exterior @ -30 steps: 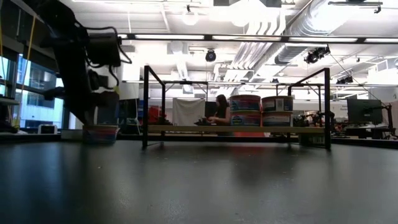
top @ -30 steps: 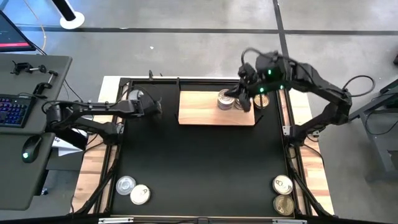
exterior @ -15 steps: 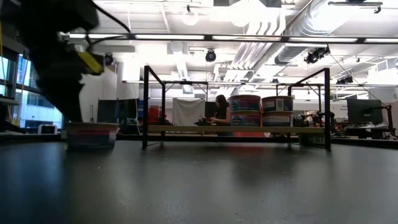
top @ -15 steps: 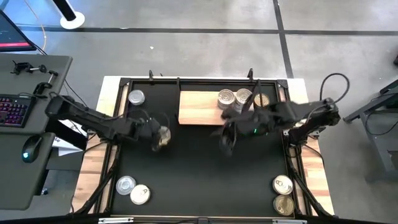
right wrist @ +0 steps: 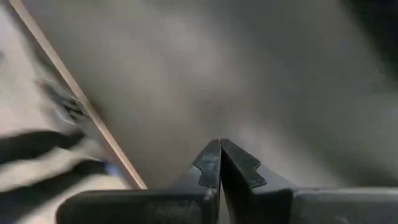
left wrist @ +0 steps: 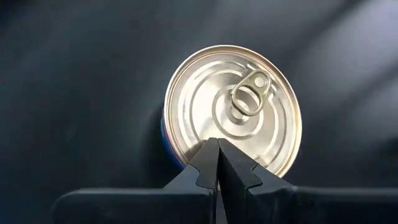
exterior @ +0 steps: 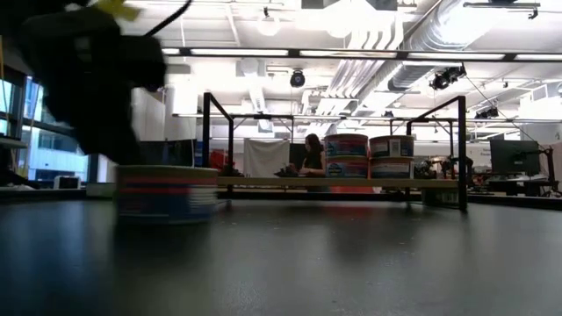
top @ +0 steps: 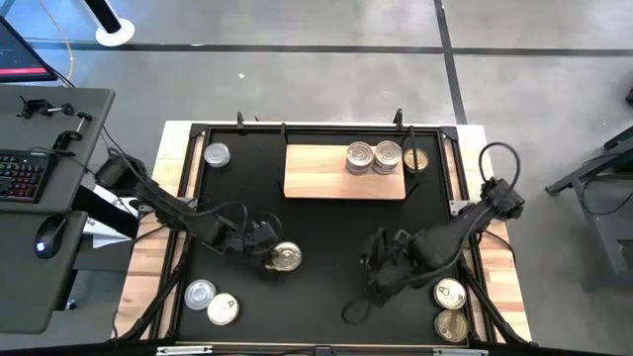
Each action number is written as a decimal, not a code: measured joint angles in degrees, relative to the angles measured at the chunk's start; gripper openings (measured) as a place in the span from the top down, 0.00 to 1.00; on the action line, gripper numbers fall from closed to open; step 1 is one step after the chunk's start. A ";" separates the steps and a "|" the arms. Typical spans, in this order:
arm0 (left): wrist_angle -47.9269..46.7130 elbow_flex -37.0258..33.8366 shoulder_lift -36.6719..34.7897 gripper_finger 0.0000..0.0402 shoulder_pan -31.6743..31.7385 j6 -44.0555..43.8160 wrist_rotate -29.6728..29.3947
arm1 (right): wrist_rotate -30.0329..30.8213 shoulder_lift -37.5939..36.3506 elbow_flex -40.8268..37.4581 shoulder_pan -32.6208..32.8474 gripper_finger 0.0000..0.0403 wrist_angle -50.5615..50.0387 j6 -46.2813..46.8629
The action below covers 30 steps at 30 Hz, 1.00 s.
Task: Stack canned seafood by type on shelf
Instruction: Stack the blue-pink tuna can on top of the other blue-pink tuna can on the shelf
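Note:
A tin of canned seafood [top: 286, 257] with a silver pull-tab lid [left wrist: 233, 109] stands upright on the black mat, left of centre. My left gripper [top: 265, 249] is shut, with its tips on that lid. My right gripper [top: 373, 269] is shut and holds nothing, over the mat's near right part. The shelf [top: 316, 173] lies at the far middle and bears two stacks of tins [top: 361, 156] [top: 388, 156]. The low view shows these stacks [exterior: 347, 156] [exterior: 391, 156]. My left gripper sets its shut fingertips [left wrist: 218, 142] on the tin's lid, just inside the rim [left wrist: 199, 146] on the side toward the arm. The fingers slant down from the table's left. The tin [exterior: 167, 193] stands upright with its base on the mat.
A gold-lidded tin [top: 415, 160] sits off the shelf's right end and another tin [top: 216, 154] at the mat's far left. Pairs of tins stand at the near left [top: 212, 301] and near right [top: 450, 309]. A black frame [top: 297, 127] borders the mat.
My left gripper has swung from the mat's far left toward the near edge and the right, staying shut. The tin has slid along the mat with it, upright. My right gripper has left the shelf, swept toward the near edge and come down, still shut.

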 joint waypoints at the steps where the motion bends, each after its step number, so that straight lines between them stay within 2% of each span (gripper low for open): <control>1: 0.39 1.99 2.51 1.00 0.32 1.94 -0.10 | -1.16 0.83 0.00 0.36 1.00 -0.74 -0.15; 4: 4.20 8.32 9.85 1.00 1.69 9.08 -0.21 | -8.48 2.74 -0.33 0.54 1.00 1.69 -4.96; 7: 9.23 14.79 16.15 1.00 2.78 18.96 0.48 | -14.00 2.97 -5.75 0.40 1.00 12.66 -9.92; 12: 6.10 23.97 20.89 1.00 3.45 31.99 3.11 | -21.59 2.30 -21.83 0.57 1.00 27.94 -11.80; 17: 2.21 25.28 18.24 1.00 1.82 37.44 3.38 | -23.87 -5.20 -42.27 3.24 1.00 44.47 -1.58; 19: 0.31 25.29 17.71 1.00 0.87 37.39 1.00 | -21.53 -9.52 -49.76 4.78 1.00 54.67 5.47; 21: 1.05 24.58 17.58 1.00 -0.10 37.16 -1.56 | -14.55 -13.26 -56.19 6.08 1.00 64.22 12.19; 24: 9.95 21.97 17.81 1.00 -0.84 37.72 -2.90 | -5.90 -16.27 -63.10 6.35 1.00 74.34 17.87; 27: 19.23 19.19 19.00 1.00 -0.65 40.86 -2.92 | -2.85 -15.81 -65.97 4.21 1.00 77.18 19.57; 30: 20.87 19.02 19.76 1.00 0.48 45.90 -4.31 | -2.89 -13.36 -66.26 1.03 1.00 77.18 18.46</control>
